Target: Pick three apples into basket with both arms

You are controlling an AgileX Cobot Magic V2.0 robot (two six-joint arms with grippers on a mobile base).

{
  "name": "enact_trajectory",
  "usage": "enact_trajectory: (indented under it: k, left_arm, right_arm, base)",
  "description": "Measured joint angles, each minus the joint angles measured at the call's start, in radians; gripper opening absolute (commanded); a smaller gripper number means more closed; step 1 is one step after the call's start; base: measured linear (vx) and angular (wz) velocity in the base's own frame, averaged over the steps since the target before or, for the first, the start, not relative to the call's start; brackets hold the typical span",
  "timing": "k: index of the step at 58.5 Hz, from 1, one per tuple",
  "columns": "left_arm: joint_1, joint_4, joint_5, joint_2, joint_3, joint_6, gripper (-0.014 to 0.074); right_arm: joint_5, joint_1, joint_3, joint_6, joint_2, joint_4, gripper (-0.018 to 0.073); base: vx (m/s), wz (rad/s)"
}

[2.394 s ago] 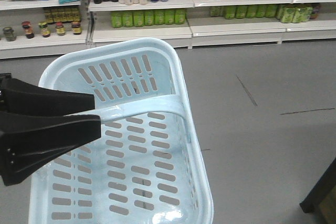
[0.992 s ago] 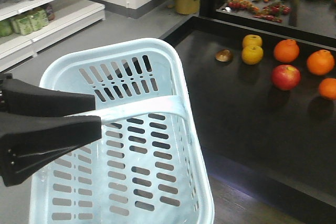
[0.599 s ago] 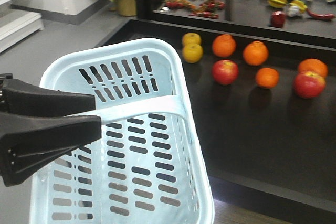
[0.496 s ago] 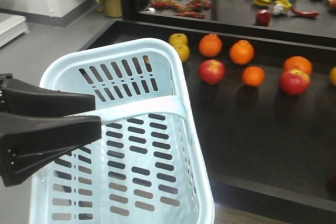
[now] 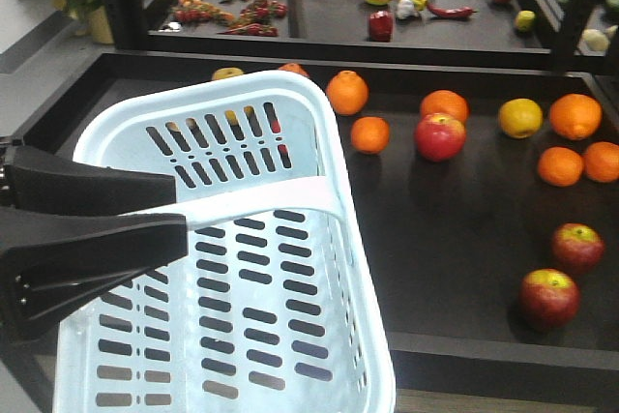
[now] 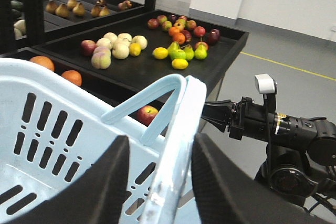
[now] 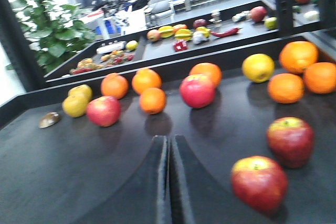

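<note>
1. Since the earlier frames the front view has swung from bottle shelves and grey floor onto the black fruit table [image 5: 455,210]. The table now fills the frame from 9 to 3 o'clock, while the basket and left gripper keep their place in the frame.
2. The basket [image 5: 319,132] is pale blue plastic with rows of vertical slots, a rounded rim and a flat pale handle band. It sits at 7 o'clock and overlaps the table's near left corner in this view.
3. The left gripper [image 5: 180,212], at 9 o'clock, has its flat black fingers clamped on the basket's handle band.
4. The right gripper [image 7: 168,140] hangs low over the table, fingers pressed together with nothing between them.
5. Two apples [image 5: 549,297], dark maroon with yellow-green tops, lie near each other on the table at 4 o'clock, well apart from the basket.
6. Oranges [image 5: 346,92] and a brighter red apple [image 5: 440,136] lie at 1 o'clock.
</note>
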Motion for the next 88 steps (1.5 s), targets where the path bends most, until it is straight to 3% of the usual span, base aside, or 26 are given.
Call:
enact_trajectory:
  k: [51, 88]
  left_arm:
    - [0.0, 0.0, -0.001, 0.0, 0.0, 0.0, -0.0006]
    - [0.0, 0.0, -0.001, 0.0, 0.0, 0.0, -0.0006]
  right_arm:
    - [0.0, 0.0, 0.0, 0.0, 0.0, 0.0, -0.0005]
    - [0.0, 0.0, 0.0, 0.0, 0.0, 0.0, -0.0005]
  base:
    - [0.01, -0.21]
    - [0.05, 0.02]
